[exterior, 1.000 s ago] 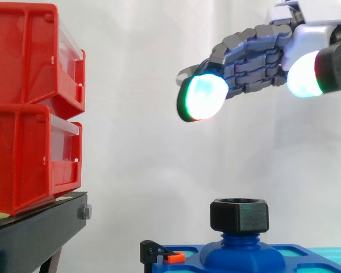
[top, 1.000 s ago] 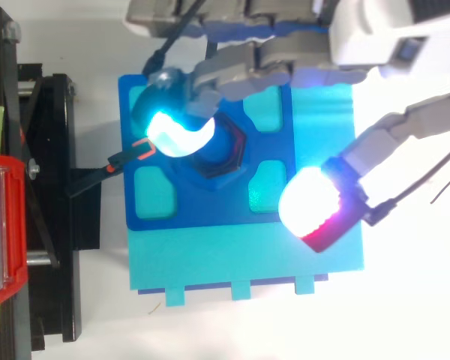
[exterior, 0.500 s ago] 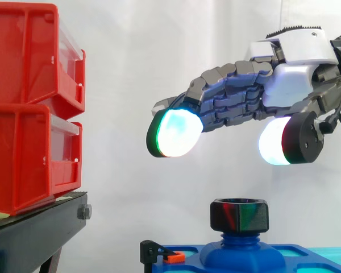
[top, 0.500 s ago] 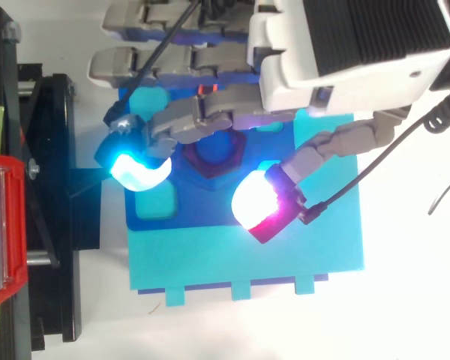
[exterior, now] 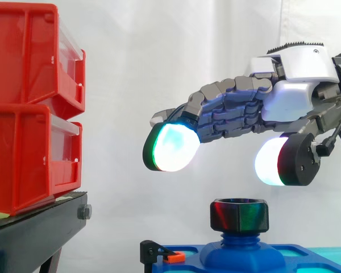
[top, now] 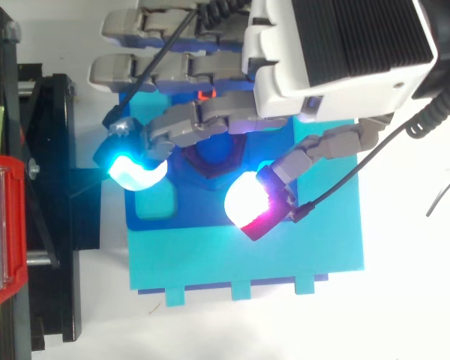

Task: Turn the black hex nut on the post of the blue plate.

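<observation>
At the left edge of the side view, the red bins (exterior: 28, 108) are cut off by the frame, stacked on the black stand (exterior: 37, 230). Just right of the stand, a small orange clip (exterior: 174, 257) sits at the corner of the blue plate (exterior: 187, 264), whose lower part runs out of the picture. From above, the plate lies on a teal base (top: 247, 262).

The black hex nut (exterior: 239, 215) sits on the blue post (exterior: 238, 238) at the middle of the plate. From above I can make out more than half of it (top: 207, 162) beside the finger, tinted purple by the glow.

The hand (exterior: 295, 85) reaches in from the right, its wrist cut off. Its fingers (exterior: 227, 108) are stretched out leftward and close together, a little bent, with the leading green-white pad hanging left of the nut and above it. The thumb (exterior: 278, 161) is set apart beneath them, its white-and-red pad up and to the right of the nut. Nothing is held, and I see clear space between every pad and the nut.

Against half a second ago, the hand sits slightly lower and the thumb pad is nearer the nut; a second ago it was higher and further right.
</observation>
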